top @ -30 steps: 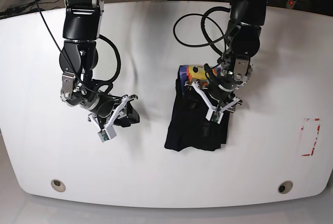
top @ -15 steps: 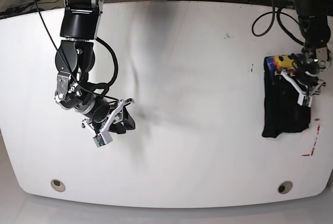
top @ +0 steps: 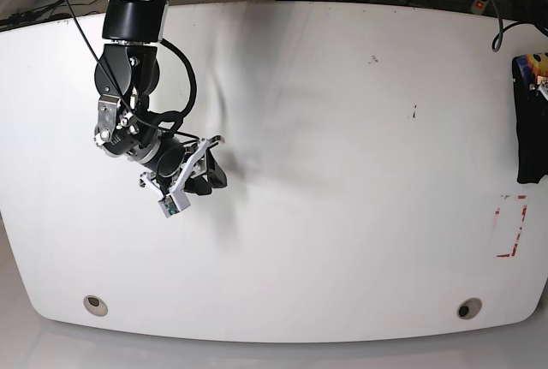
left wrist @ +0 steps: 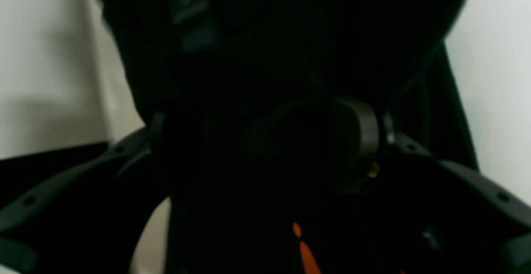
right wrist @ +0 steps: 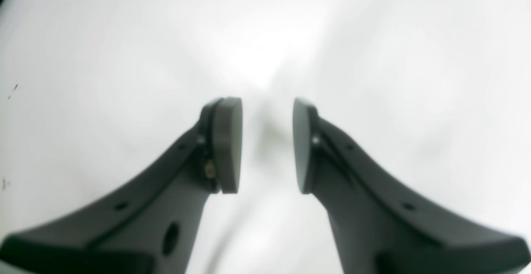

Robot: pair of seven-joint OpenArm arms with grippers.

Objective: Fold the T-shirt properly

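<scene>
The black T-shirt (top: pixel 529 129) lies as a narrow folded bundle at the far right edge of the white table (top: pixel 342 172), with a blue and orange-yellow print at its top end. The base view cuts off most of my left gripper. In the left wrist view the black cloth (left wrist: pixel 269 37) fills the frame. My left gripper (left wrist: pixel 261 145) has cloth between its fingers, and only one pad (left wrist: pixel 356 141) shows. My right gripper (top: pixel 210 179) hovers over bare table at the left. It is open and empty (right wrist: pixel 267 145).
Red tape marks (top: pixel 512 228) sit on the table just below the shirt. Two round holes (top: pixel 96 304) (top: pixel 468 308) are near the front edge. Small dark specks (top: pixel 414 112) mark the middle right. Cables lie beyond the back edge.
The left gripper has carried the folded T-shirt from the table's middle to the far right edge, nearly out of the base view. The right arm has shifted only slightly.
</scene>
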